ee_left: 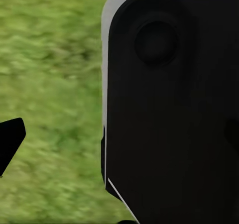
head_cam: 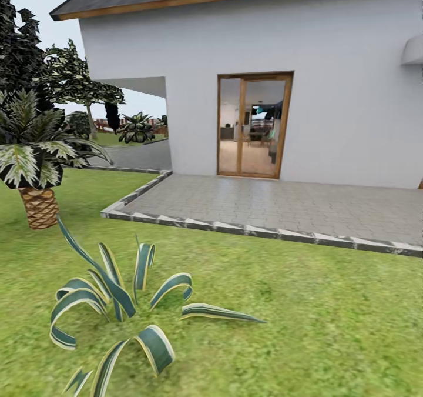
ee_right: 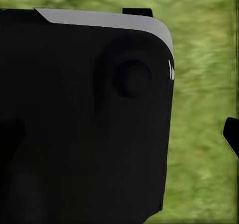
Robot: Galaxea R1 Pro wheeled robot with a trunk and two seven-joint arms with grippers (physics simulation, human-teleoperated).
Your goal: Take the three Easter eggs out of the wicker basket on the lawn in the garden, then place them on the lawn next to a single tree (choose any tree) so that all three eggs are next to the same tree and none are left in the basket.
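The Easter eggs and the wicker basket are out of view. The lawn (head_cam: 305, 320) spreads across the foreground of the head view. A tree (head_cam: 79, 79) with flat green leaf clusters stands far off at the back left, beyond the grass. In the left wrist view one black fingertip (ee_left: 10, 142) hangs over blurred grass beside a large black robot panel (ee_left: 174, 109). In the right wrist view a black fingertip (ee_right: 231, 134) shows at the edge, next to the same kind of black panel (ee_right: 84, 119). Nothing is seen between the fingers.
A grey paved patio (head_cam: 282, 206) with a raised stone kerb lies ahead, in front of a white house with a glass door (head_cam: 254, 125). A striped agave plant (head_cam: 120, 309) sits close at the lower left. A short palm (head_cam: 35, 162) and dark conifers (head_cam: 14, 44) stand at the left.
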